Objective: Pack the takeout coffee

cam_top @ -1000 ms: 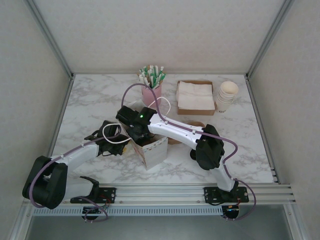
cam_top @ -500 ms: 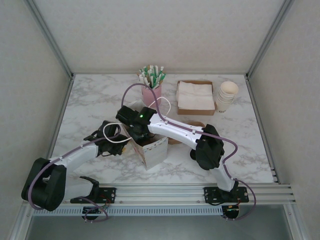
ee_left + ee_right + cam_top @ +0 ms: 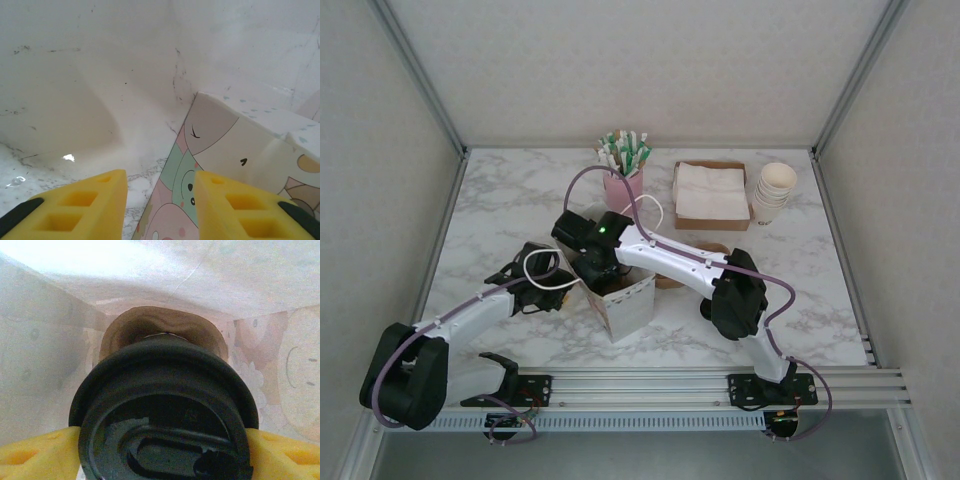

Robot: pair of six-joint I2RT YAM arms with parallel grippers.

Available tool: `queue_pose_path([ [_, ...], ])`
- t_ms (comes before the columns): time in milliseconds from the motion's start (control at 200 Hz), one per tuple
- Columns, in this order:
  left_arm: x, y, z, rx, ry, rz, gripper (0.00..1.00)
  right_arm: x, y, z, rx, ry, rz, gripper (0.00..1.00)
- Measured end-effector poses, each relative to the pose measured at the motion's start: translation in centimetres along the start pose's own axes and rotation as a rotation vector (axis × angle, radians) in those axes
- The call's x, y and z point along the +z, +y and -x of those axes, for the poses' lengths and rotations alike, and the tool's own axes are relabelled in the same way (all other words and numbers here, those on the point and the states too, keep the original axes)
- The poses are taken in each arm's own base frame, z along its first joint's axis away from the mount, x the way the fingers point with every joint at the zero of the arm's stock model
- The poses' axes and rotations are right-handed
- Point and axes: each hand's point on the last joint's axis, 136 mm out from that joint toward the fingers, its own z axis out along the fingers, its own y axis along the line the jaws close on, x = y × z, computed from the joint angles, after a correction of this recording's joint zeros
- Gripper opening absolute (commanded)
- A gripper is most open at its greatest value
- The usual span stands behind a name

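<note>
A paper bag [image 3: 628,300] printed with cartoon faces stands open near the table's front. My right gripper [image 3: 596,266] reaches down into it. In the right wrist view a coffee cup with a black lid [image 3: 165,415] sits between the yellow fingers [image 3: 30,457] of my right gripper [image 3: 162,460], with the bag's inner walls all around. The lid's rim hides whether the pads still press on it. My left gripper [image 3: 572,284] is at the bag's left side. Its jaws [image 3: 160,200] stand apart around the bag's corner edge [image 3: 240,150], with marble showing in the gap.
At the back stand a pink cup of straws [image 3: 623,170], a cardboard box of napkins [image 3: 710,195] and a stack of paper cups [image 3: 773,190]. A brown round object [image 3: 668,281] lies partly under the right arm beside the bag.
The left arm has shifted slightly. The right gripper stays inside the bag with the cup between its fingers.
</note>
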Motion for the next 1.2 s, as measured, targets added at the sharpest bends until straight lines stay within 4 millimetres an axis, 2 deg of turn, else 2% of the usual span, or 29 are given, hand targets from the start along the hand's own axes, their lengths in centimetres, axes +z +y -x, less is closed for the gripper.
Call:
queue_pose_path([
  [471, 0.0, 0.4, 0.0, -0.003, -0.001, 0.016, 0.37, -2.5, 0.0, 1.4, 0.012, -0.035, 0.017, 0.86],
  [721, 0.0, 0.6, 0.0, 0.000, -0.002, 0.026, 0.37, -4.4, -0.1, 2.3, 0.027, -0.068, 0.030, 0.82],
  [1016, -0.1, 0.9, 0.2, 0.005, -0.012, 0.042, 0.37, -5.1, -0.3, 2.3, 0.032, -0.072, 0.033, 0.73],
  [1201, -0.1, 0.8, 0.2, 0.009, -0.016, 0.042, 0.37, -6.0, -0.5, 2.3, 0.035, -0.084, 0.037, 0.74],
])
